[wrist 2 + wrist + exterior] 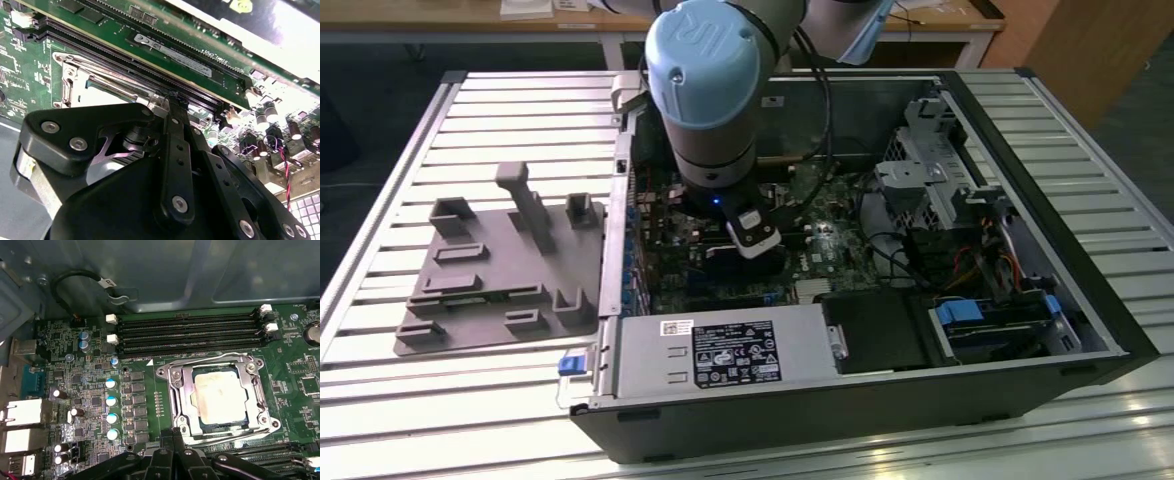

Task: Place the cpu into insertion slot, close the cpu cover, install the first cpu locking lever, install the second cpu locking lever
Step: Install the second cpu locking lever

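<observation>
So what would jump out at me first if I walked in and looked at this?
Probably the big pale-blue robot arm reaching down into an open computer case on a slatted metal table. In the first wrist view, the pale square cpu sits in its socket on the green board, with the silvery cpu cover framing it. The black gripper hovers right at the socket's edge.
</observation>
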`<state>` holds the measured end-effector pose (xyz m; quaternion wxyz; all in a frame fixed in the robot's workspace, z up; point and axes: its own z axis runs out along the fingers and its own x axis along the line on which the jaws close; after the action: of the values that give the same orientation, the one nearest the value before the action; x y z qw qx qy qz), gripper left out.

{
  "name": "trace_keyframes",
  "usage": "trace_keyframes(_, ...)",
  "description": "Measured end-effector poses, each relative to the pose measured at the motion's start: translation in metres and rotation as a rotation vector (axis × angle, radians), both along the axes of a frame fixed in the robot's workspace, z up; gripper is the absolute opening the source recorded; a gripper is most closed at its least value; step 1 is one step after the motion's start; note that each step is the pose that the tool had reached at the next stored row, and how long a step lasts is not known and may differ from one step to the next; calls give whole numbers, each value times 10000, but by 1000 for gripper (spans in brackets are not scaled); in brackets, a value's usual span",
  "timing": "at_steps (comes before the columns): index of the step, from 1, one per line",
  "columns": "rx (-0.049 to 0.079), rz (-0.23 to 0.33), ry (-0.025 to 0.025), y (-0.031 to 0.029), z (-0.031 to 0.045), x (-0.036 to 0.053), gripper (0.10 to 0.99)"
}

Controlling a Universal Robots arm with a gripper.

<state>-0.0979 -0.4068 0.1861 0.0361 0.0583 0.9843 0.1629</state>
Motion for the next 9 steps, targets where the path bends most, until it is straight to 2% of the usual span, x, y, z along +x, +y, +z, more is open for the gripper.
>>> trace_keyframes(4, 2, -1, -2, 0, 4, 0, 102)
trace_keyframes(9, 2, -1, -2, 0, 81, 0, 102)
